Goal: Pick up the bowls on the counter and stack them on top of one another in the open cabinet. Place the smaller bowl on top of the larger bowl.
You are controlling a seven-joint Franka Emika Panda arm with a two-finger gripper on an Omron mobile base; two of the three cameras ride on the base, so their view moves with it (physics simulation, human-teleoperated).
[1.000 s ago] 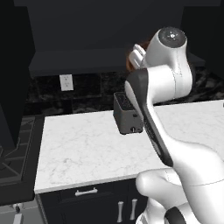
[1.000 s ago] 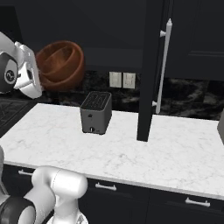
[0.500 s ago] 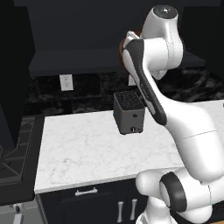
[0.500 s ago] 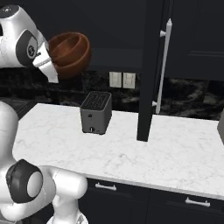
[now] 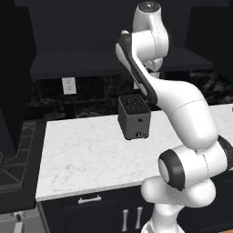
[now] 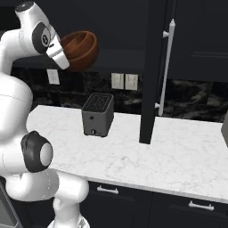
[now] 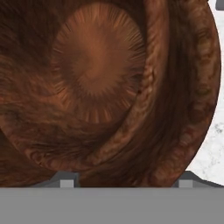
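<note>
The pincer (image 6: 67,55) is clamped on the rim of a reddish-brown bowl (image 6: 80,50), holding it tilted high in the air in front of the open cabinet (image 5: 113,63), well above the white bench (image 6: 178,151). A dark toaster (image 6: 97,115) stands on the bench below. The bowl's inside (image 7: 100,87) looms close to the hand camera.

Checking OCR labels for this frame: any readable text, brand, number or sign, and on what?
None readable.
Toaster: a small pale knob low on its front, no lettering.
Wall outlets: blank plates.
Bowl held up at the gripper: wood grain, no marks.
Counter and cabinet door: no labels or signs.
</note>
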